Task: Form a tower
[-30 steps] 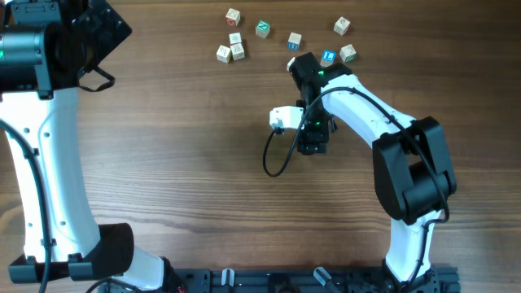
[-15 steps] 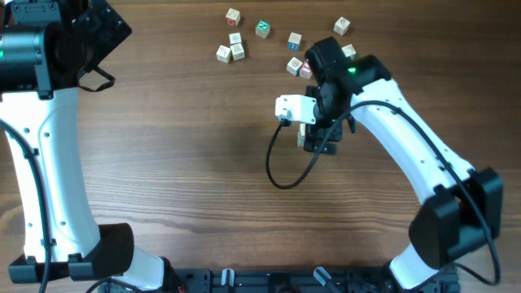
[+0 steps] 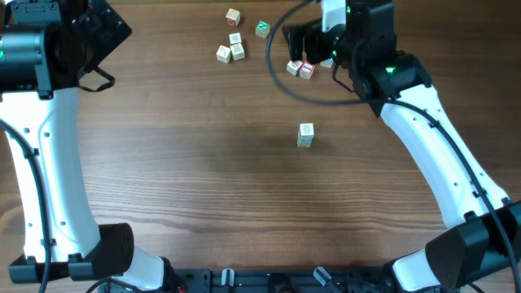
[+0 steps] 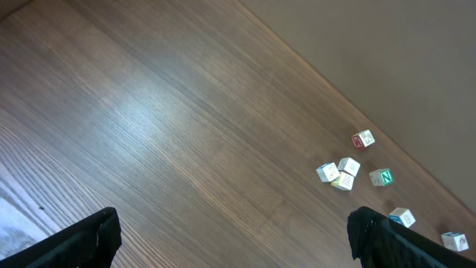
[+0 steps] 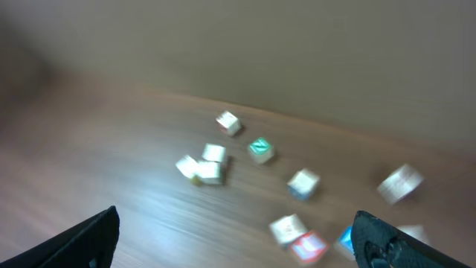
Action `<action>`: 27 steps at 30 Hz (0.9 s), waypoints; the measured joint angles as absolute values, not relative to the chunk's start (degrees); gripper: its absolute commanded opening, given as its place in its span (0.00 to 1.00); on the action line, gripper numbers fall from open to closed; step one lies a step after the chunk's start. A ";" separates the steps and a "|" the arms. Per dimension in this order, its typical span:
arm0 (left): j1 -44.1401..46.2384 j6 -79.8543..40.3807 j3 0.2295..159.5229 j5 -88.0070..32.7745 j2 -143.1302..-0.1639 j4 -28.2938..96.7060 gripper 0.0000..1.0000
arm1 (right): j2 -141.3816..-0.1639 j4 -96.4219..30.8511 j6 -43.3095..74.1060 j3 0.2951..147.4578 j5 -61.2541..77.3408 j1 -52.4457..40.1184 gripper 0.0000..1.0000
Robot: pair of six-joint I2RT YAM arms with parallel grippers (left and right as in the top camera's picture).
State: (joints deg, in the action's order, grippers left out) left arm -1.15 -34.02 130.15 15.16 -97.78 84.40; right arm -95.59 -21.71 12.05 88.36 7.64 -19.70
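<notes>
Narrow stack of pale wooden letter cubes (image 3: 305, 135) is stood alone near centre of brown wooden table (image 3: 203, 163) – seemingly only two cubes high. Loose wooden letter cubes (image 3: 230, 51) are scattered toward 12 o'clock, not yet added. Right gripper (image 5: 234, 231) is spread wide, empty, held near them. Left gripper (image 4: 234, 231) is spread wide, empty, at 10 o'clock. Most stacking is judged left.

One tower (image 3: 305, 134), cube count within it unreadable from above; one table (image 3: 163, 163); two arms, left arm (image 3: 49, 163) and right arm (image 3: 431, 138). Seven loose cubes (image 3: 235, 38) in plain sight overhead: five in one group, among them one green cube (image 3: 262, 28); two just beside the right arm, one of them a red cube (image 3: 307, 71). Ten or eleven loose cubes in the blurred right-wrist view; seven in the left-wrist view.
</notes>
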 measured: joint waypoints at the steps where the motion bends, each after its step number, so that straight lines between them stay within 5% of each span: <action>1: -1.15 -34.02 130.15 15.16 -97.78 84.42 1.00 | -95.59 -23.44 20.03 88.38 7.62 -19.70 1.00; 4: -1.15 -34.02 130.15 15.14 -97.78 84.44 1.00 | -95.59 -31.57 32.80 88.38 7.66 -20.36 1.00; 14: -1.15 -34.02 130.15 15.16 -97.78 84.44 1.00 | -98.45 -68.42 36.69 104.86 4.60 -23.88 0.99; 27: -1.15 -34.02 130.15 15.16 -97.78 84.44 1.00 | -117.67 -73.60 36.86 104.33 3.36 -27.51 1.00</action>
